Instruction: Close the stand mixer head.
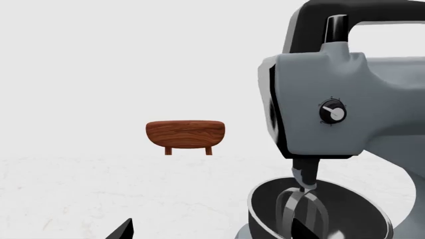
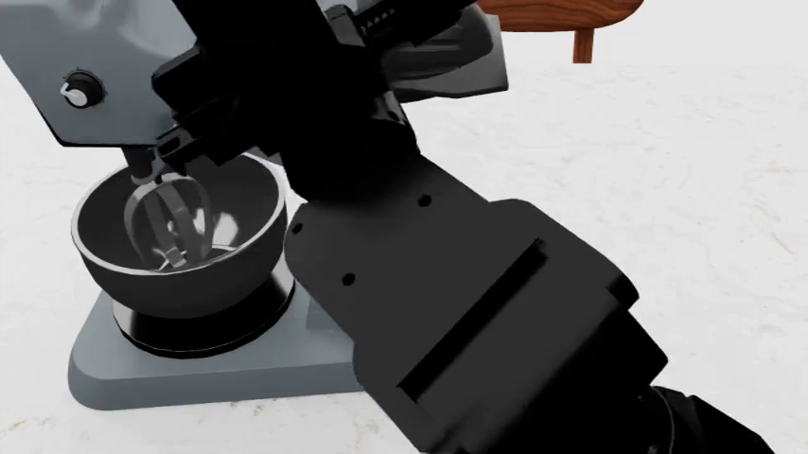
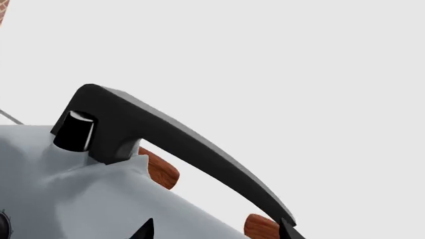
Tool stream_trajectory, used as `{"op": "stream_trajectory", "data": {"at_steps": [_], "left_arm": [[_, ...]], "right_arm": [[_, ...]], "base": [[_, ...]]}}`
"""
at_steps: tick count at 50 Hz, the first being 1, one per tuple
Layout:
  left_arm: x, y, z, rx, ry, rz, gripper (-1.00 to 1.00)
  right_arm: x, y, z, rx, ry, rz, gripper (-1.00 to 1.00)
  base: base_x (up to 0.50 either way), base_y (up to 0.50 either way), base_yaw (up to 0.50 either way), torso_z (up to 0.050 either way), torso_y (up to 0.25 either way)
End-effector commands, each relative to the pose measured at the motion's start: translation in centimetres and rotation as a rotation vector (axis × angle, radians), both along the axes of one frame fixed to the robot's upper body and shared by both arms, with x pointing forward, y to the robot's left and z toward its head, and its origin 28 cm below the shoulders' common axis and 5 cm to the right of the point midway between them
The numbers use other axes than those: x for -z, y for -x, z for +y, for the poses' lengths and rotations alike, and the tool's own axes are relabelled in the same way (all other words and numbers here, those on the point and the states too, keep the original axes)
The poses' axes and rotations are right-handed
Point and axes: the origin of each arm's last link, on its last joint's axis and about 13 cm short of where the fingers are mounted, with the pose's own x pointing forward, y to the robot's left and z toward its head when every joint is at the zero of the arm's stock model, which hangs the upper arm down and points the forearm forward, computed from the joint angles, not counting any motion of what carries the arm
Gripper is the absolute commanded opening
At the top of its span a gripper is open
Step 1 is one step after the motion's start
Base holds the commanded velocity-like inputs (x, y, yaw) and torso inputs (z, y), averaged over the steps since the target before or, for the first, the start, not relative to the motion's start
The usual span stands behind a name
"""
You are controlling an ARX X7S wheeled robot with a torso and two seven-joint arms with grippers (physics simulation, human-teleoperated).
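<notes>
No writing or brand shows anywhere on the mixer, just tick marks around the small dial on the grey mixer head.

From the head view, the head sits at about ten o'clock, low over the bowl, with the beater hanging down inside it. The bowl stands on the flat grey base.

One big black arm sweeps up from five o'clock across the middle and reaches over the mixer's top, blocking most of it. I can't say which arm it is.

In the right wrist view, two dark fingertips poke in, apart, just beside the grey shell and the black handle, but clamped on nothing I can see. A black knob stands beside the handle's front post.

The left wrist view looks at the mixer from the side; only dark finger points show, well apart, holding nothing.

Room to move: white counter spreads wide toward three o'clock. A wooden stool stands far back, well apart from the mixer.
</notes>
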Motion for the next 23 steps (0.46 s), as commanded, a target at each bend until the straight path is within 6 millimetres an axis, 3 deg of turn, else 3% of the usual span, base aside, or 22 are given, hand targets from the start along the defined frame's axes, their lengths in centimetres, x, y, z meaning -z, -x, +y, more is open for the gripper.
{"op": "stream_trajectory", "data": {"at_steps": [1, 5, 8, 16, 23], "left_arm": [[0.0, 0.0, 0.0, 0.000, 0.003, 0.000, 1.00], [0.0, 0.0, 0.0, 0.000, 0.003, 0.001, 1.00], [0.0, 0.0, 0.1, -0.004, 0.004, 0.000, 1.00], [0.0, 0.0, 0.0, -0.002, 0.006, 0.001, 1.00], [0.0, 0.0, 0.0, 0.001, 0.006, 0.002, 1.00]], "right_arm": [[9.7, 1.6, 2.4, -0.302, 0.156, 0.622, 1.00], [11.9, 2.3, 2.5, -0.312, 0.175, 0.672, 1.00], [12.1, 2.3, 2.3, -0.301, 0.160, 0.674, 1.00], [11.3, 2.3, 1.8, -0.272, 0.116, 0.643, 1.00], [9.2, 2.9, 1.4, -0.263, 0.059, 0.577, 1.00]], "base": [[0.00, 0.00, 0.01, 0.000, 0.000], [0.00, 0.00, 0.00, 0.000, 0.000], [0.00, 0.00, 0.00, 0.000, 0.000], [0.00, 0.00, 0.00, 0.000, 0.000], [0.00, 0.00, 0.00, 0.000, 0.000]]}}
